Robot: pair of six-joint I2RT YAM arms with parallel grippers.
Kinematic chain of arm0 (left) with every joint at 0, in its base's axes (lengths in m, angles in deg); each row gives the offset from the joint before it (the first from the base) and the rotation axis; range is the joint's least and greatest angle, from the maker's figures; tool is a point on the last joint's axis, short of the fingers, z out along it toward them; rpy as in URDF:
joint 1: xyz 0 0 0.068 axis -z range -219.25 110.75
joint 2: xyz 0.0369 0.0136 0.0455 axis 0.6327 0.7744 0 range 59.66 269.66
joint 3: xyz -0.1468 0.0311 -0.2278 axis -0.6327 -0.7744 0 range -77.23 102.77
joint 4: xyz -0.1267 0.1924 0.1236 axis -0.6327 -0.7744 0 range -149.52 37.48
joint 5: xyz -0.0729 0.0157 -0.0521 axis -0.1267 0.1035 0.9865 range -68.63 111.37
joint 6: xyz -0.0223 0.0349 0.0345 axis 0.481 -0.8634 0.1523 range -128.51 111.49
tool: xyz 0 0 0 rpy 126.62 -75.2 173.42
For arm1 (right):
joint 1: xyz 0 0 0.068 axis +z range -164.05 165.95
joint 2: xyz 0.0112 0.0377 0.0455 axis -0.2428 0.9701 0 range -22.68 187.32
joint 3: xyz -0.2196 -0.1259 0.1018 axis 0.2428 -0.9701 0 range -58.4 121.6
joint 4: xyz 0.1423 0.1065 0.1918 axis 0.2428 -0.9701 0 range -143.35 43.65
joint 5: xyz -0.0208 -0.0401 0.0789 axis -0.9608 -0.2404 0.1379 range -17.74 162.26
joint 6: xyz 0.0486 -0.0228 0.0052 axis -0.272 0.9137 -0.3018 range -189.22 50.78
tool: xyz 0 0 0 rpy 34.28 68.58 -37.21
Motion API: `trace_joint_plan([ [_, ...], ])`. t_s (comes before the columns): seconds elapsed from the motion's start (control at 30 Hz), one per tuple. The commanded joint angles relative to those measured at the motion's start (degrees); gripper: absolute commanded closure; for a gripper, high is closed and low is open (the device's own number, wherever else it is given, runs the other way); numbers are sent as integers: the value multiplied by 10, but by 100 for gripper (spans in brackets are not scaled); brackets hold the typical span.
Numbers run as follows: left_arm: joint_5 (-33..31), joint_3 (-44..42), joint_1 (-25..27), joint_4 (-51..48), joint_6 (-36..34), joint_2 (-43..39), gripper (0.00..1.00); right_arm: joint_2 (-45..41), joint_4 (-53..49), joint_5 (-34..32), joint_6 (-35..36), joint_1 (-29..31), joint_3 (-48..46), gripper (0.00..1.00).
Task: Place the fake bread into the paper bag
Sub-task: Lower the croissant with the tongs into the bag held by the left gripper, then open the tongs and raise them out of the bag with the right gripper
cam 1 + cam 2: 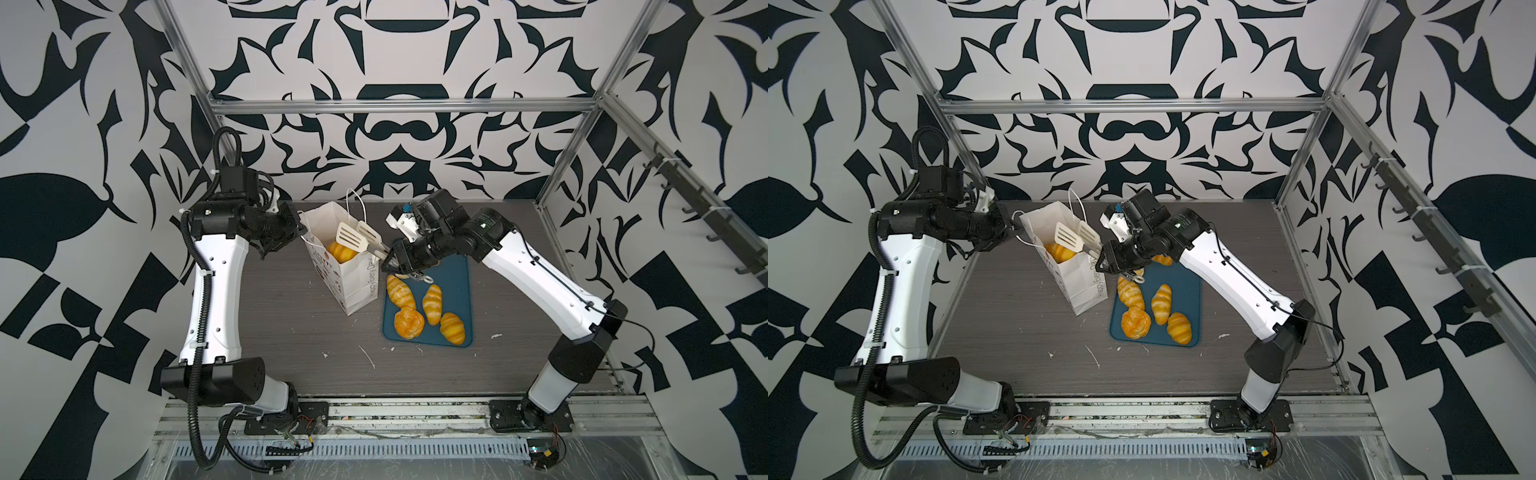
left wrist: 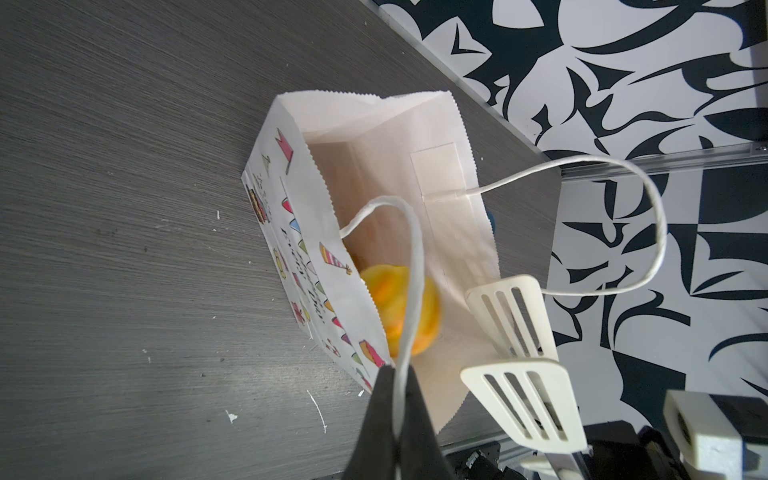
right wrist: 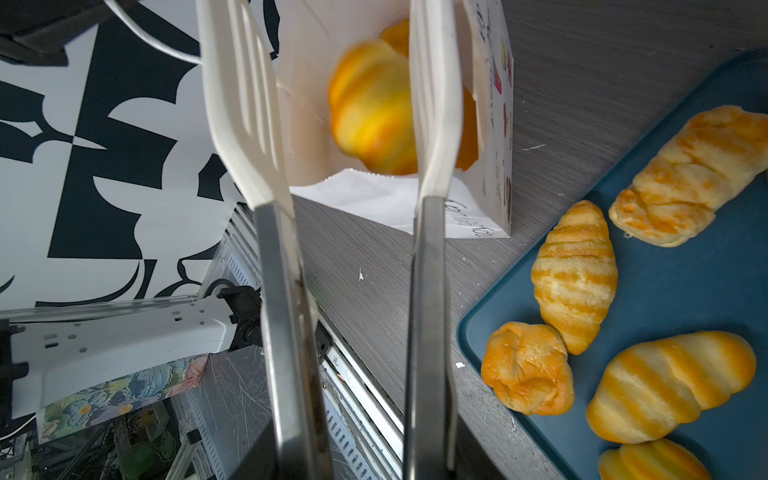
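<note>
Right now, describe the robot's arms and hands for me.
Both arms have white shell links between black joint housings. The left arm carries a thick black corrugated cable conduit strapped on with white ties. The right arm has a thin black cable. The left hand has black tapered fingers. The right hand is black too, beside a white camera mount.

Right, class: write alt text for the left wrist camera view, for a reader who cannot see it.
The left gripper pinches a white cord handle of the paper bag, which stands open on a grey table. Orange fake bread shows inside, and the two white slotted blades of the tongs, set apart, reach over the bag's mouth.
</note>
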Motion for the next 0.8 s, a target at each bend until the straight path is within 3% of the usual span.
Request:
trace_joint_plan([
  [0.0, 1, -5, -2, -21, 1, -15, 100, -31, 19, -5, 0, 4, 24, 53],
  [0.17, 0, -7, -3, -23, 0, -17, 100, -36, 20, -11, 0, 3, 34, 59],
  [0.77, 0, 1, -3, -22, 3, -14, 100, -38, -18, -30, 3, -25, 154, 59],
])
